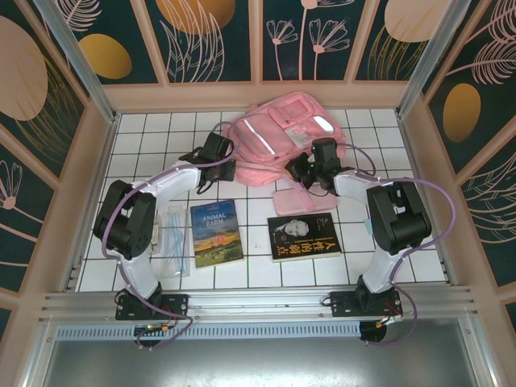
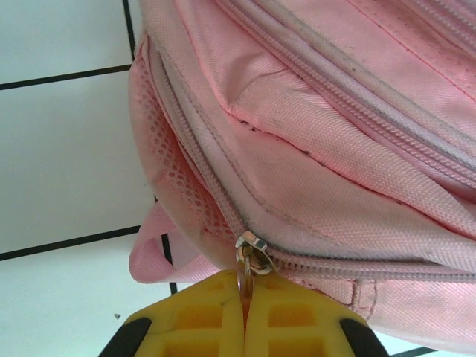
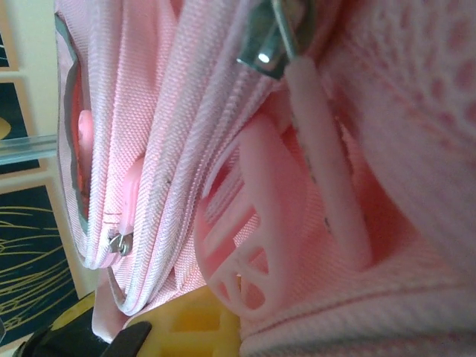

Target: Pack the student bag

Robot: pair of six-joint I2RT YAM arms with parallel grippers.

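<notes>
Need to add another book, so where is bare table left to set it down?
Free: far-left corner tiles beside the bag; far-right corner between bag and wall; near strip in front of Animal Farm and the dark book. Crowded: the middle, left gripper and right gripper at the bag, pencil case beside them.

The blue-spined book (image 1: pixel 216 233) near the worktop's (image 1: pixel 145 137) front edge reads "ANIMAL FARM"; the black book (image 1: pixel 303 236) beside it bears gold, seemingly Chinese, characters.
</notes>
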